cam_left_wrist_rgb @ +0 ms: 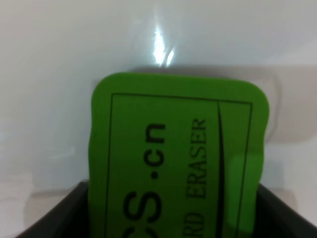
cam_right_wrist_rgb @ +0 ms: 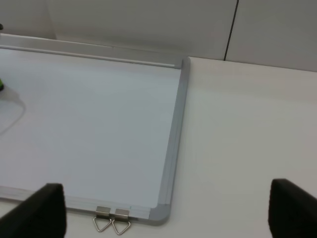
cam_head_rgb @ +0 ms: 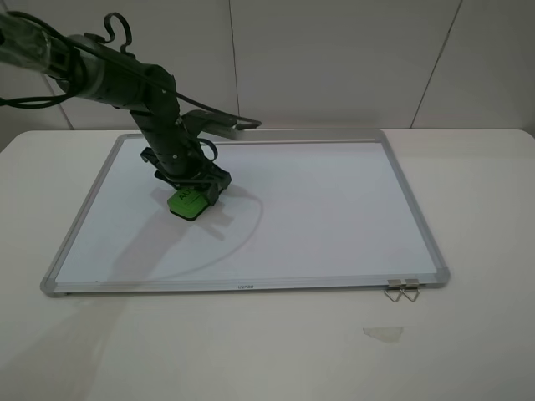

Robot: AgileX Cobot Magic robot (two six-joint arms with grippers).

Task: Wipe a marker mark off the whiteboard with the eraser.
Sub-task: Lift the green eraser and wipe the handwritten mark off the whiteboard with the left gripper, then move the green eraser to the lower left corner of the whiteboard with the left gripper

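Observation:
The green eraser (cam_head_rgb: 187, 203) lies flat on the left part of the whiteboard (cam_head_rgb: 334, 209), pressed down by my left gripper (cam_head_rgb: 191, 194), which is shut on it. In the left wrist view the eraser (cam_left_wrist_rgb: 178, 158) fills the middle, its dark lettering facing the camera, with black fingers (cam_left_wrist_rgb: 54, 218) at both sides and white board surface (cam_left_wrist_rgb: 74, 59) beyond. No marker mark shows in any view. My right gripper (cam_right_wrist_rgb: 168, 210) is open, its fingertips (cam_right_wrist_rgb: 44, 210) wide apart.
Two metal clips (cam_head_rgb: 402, 289) hang off the board's near right edge. The grey tray strip (cam_head_rgb: 301, 136) runs along the far edge. A small pale scrap (cam_head_rgb: 383, 333) lies on the white table in front. A cable loops from the left arm.

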